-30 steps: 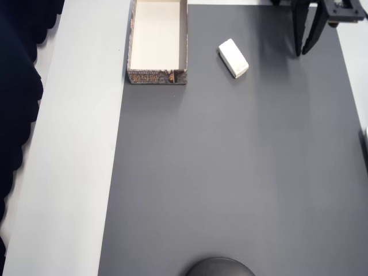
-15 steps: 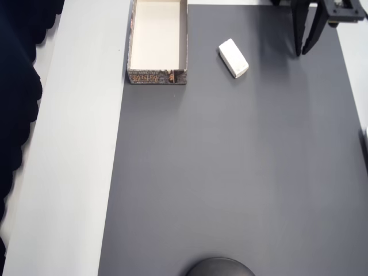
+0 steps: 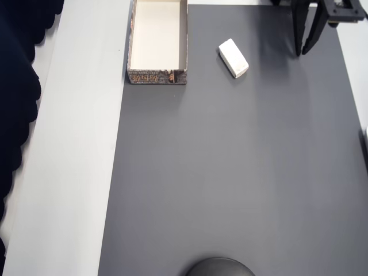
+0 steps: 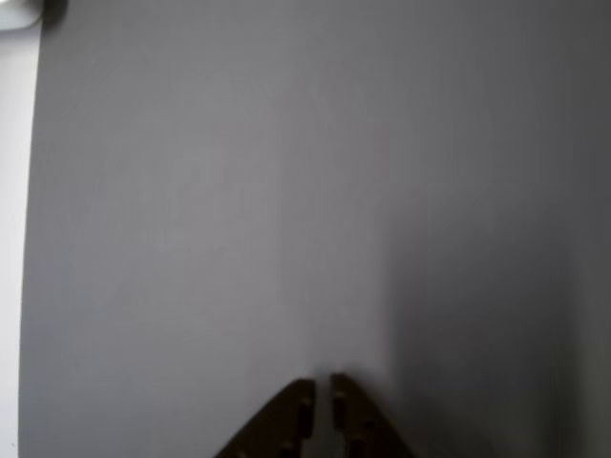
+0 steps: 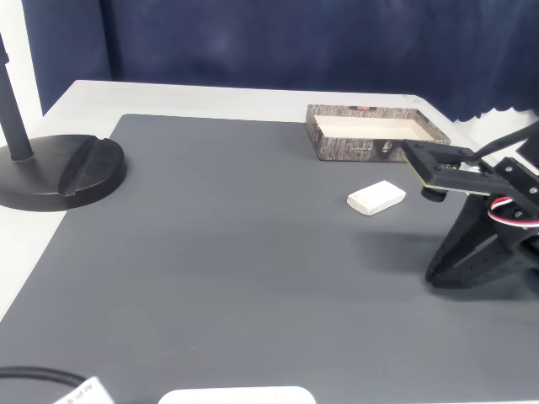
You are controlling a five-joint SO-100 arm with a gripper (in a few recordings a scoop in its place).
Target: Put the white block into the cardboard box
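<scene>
Block: the white block (image 3: 233, 58) is a small smooth brick with rounded edges, lying flat and askew on the mat; in the fixed view (image 5: 376, 199) it sits just in front of the box, apart from it.
Box: the cardboard box (image 3: 157, 76) is shallow and open-topped, plain cream inside, with brownish-grey printed walls; in the overhead view it is to the left of the block, on the mat along its left edge, and in the fixed view (image 5: 354, 148) nothing lies inside.
Mat: the dark grey mat (image 3: 230, 172) is matte and even, and the block rests on it.
Gripper: the black gripper (image 3: 302, 53) hangs to the right of the block in the overhead view, well apart from it, tips pointing at the mat; in the wrist view (image 4: 322, 386) the two dark fingers stand nearly together with a thin slit between them, holding nothing.
Path: bare mat lies between the block and the gripper, and between the block and the box.
Table: the white table (image 3: 75, 149) borders the mat beyond the box.
Stand: a round black base with a pole (image 5: 59, 172) sits far from the block at the table's other end.
Backdrop: a dark blue curtain (image 5: 278, 42) hangs behind the box.
Change: block, box and gripper lie where they did a second ago.
</scene>
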